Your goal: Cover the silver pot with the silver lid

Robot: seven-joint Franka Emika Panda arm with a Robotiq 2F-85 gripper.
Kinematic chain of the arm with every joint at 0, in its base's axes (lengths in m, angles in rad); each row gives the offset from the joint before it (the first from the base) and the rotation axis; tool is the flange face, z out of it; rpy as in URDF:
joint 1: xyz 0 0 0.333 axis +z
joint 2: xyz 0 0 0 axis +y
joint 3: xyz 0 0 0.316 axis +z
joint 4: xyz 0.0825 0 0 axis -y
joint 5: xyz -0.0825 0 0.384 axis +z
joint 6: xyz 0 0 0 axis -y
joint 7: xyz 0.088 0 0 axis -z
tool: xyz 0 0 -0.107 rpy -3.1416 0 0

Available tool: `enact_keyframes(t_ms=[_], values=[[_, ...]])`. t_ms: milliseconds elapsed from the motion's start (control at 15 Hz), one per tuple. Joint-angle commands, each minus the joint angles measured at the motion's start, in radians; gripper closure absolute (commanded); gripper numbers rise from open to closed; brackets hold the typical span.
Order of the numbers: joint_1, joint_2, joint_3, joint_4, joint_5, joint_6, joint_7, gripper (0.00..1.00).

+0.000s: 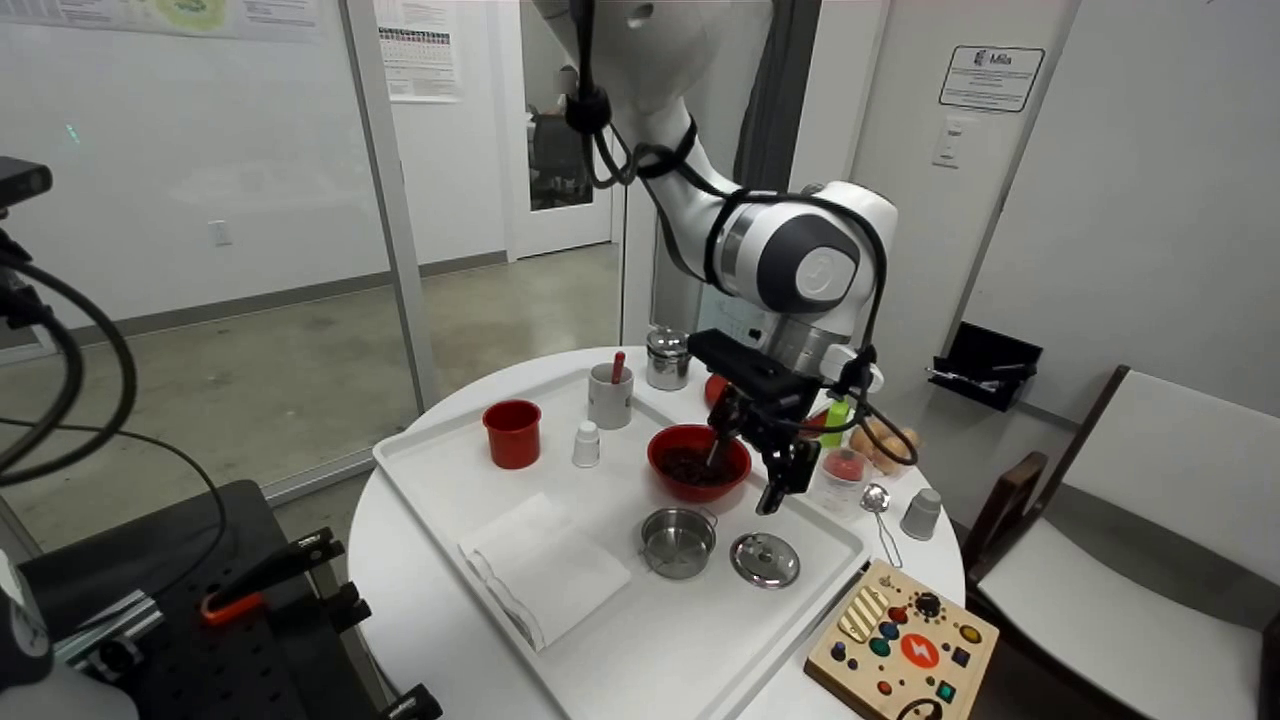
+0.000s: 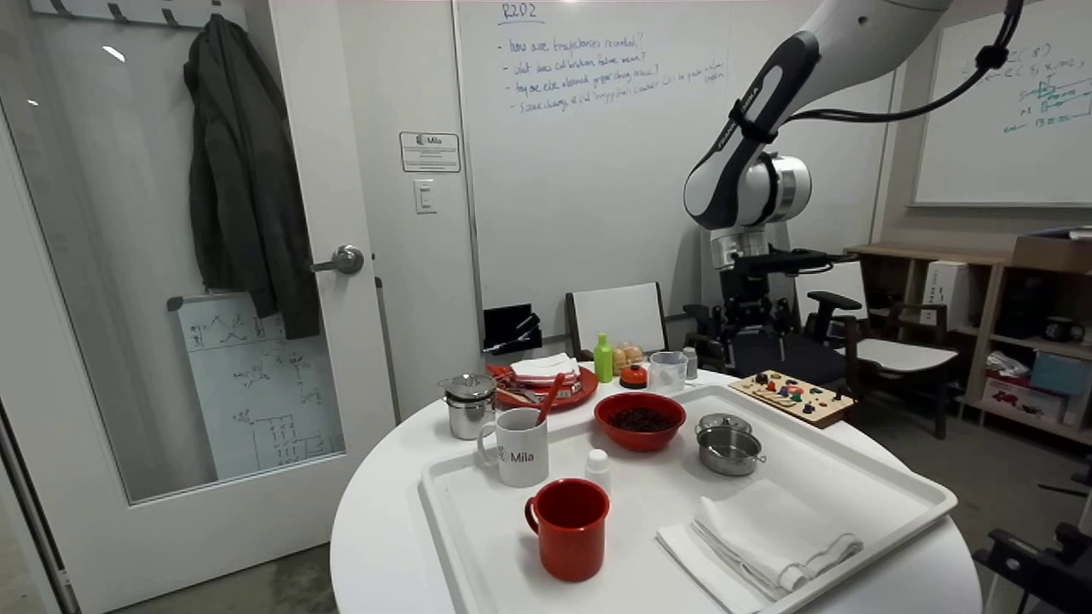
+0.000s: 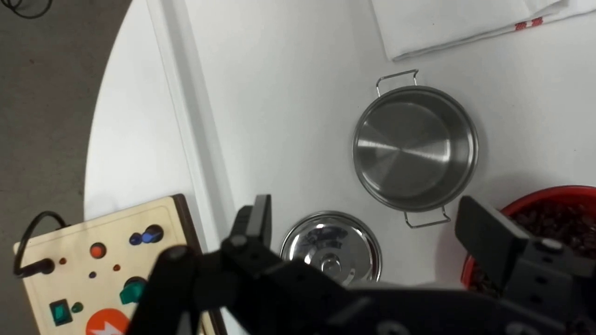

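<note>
The arm [image 1: 820, 250] is bent over the tray [image 1: 650, 655], gripper [image 3: 365, 218] pointing down and spread wide. Tray's got the silver pot [image 3: 409, 153], silver lid [image 3: 340, 242] right beside it. Wrist cam shows a gap; in an exterior view the pot [image 2: 730, 456] partly hides the lid [image 2: 723, 421].

White arm [image 1: 685, 215]; dark grey cap [image 1: 800, 265]; black cable [image 2: 887, 117]; black gripper [image 3: 366, 218] with blurred pale dots [image 3: 551, 244], probably screws.

Silver lid [image 3: 333, 245] partly behind jaws, wrist view
</note>
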Motion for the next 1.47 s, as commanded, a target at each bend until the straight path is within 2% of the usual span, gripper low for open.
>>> enact_keyframes(t_ms=[0,467,1067,1400], values=[[0.019,0.098,-0.007,0.093,-0.008,0.016,0.064,0.00],[0.029,0.203,-0.025,0.194,0.000,0.049,0.161,0.00],[0.005,0.323,-0.034,0.376,0.000,0.005,0.189,0.00],[-0.009,0.384,-0.023,0.485,0.006,-0.060,0.179,0.00]])
